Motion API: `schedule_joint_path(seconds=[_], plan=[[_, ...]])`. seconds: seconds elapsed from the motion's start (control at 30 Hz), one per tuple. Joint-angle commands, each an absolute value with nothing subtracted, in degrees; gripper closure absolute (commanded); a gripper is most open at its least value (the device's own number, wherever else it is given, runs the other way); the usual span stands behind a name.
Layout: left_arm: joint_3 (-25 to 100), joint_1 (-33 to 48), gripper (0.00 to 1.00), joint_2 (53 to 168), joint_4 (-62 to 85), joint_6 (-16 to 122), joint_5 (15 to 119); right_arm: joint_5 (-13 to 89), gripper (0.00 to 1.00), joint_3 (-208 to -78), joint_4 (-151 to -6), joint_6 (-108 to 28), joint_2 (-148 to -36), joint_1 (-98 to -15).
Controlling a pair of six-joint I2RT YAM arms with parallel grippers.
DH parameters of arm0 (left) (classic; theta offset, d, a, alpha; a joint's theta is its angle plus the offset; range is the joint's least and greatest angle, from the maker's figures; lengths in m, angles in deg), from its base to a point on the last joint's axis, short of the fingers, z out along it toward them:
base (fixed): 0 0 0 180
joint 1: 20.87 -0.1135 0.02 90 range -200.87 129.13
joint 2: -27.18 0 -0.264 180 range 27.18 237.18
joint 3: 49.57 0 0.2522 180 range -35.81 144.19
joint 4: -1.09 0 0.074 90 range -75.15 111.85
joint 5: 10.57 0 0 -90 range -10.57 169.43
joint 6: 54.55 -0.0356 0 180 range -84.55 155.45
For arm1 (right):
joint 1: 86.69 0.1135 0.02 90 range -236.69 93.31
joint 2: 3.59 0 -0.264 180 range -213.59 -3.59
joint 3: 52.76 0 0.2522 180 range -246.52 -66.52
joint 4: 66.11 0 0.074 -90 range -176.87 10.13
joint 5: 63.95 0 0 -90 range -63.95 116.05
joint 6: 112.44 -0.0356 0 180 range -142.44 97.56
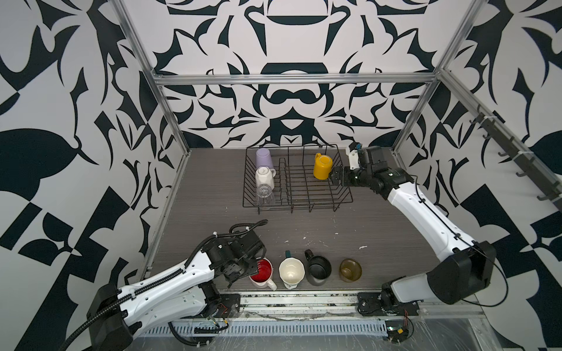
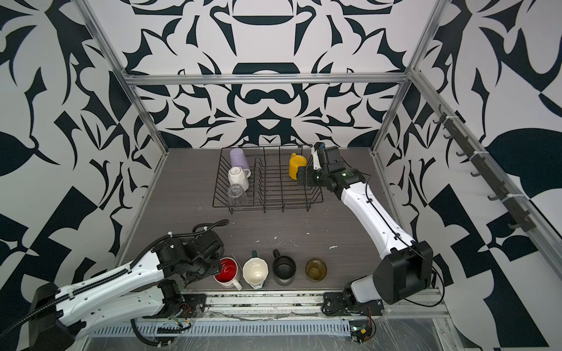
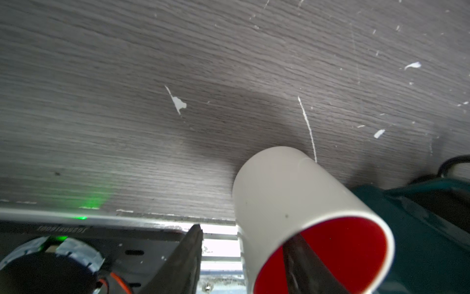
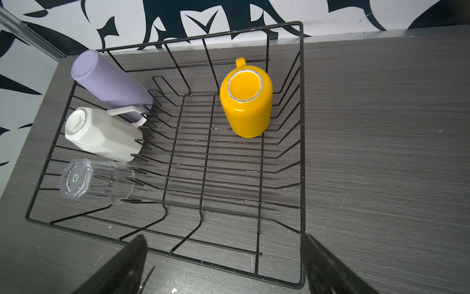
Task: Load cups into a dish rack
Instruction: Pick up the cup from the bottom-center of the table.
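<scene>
Grey table (image 1: 213, 188), we are logging left gripper (image 3: 245, 233) straddling wall of red-inside white mug (image 3: 279, 193) (unclamped), right gripper (image 4: 223, 238) gaping empty.

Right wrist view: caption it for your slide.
Open right claw faces rack holding yellow mug, lilac tumbler, white mug, clear glass.

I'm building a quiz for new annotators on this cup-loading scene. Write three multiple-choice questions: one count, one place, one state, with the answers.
1. Cups in the rack? A) two B) six C) four
2. The yellow mug is: A) in the rack B) beside it C) under it
3. The right gripper is: A) shut on the mug B) open, empty C) shut on a wire

1 C: tumbler, white mug, glass, yellow mug.
2 A: upside down on its wires.
3 B: fingers wide apart, gripping nothing.
</scene>
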State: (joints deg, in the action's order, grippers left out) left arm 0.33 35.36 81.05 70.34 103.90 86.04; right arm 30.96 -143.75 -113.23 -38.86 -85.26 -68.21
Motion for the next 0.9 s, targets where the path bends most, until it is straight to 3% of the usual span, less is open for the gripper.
schedule_joint_path(seconds=[0.0, 0.13, 0.33, 0.57, 0.87], plan=[[0.28, 35.45, 0.5, 82.9, 69.77, 104.97, 87.73, 31.06, 0.04, -143.78, -112.09, -38.71, -82.45, -68.29], [-0.16, 35.38, 0.56, 84.17, 67.73, 105.06, 88.49, 31.06, 0.04, -143.44, -112.11, -38.68, -82.34, -68.28], [-0.66, 35.42, 0.8, 84.79, 66.8, 105.24, 88.74, 31.14, 0.04, -143.09, -112.06, -38.61, -81.86, -68.28], [0.45, 35.38, 1.0, 84.07, 68.6, 105.93, 90.57, 32.01, 0.04, -142.9, -111.47, -38.77, -82.0, -68.28], [5.32, 35.2, 1.0, 81.4, 75.95, 105.78, 96.27, 33.58, 0.04, -142.63, -110.48, -38.94, -83.08, -68.27]])
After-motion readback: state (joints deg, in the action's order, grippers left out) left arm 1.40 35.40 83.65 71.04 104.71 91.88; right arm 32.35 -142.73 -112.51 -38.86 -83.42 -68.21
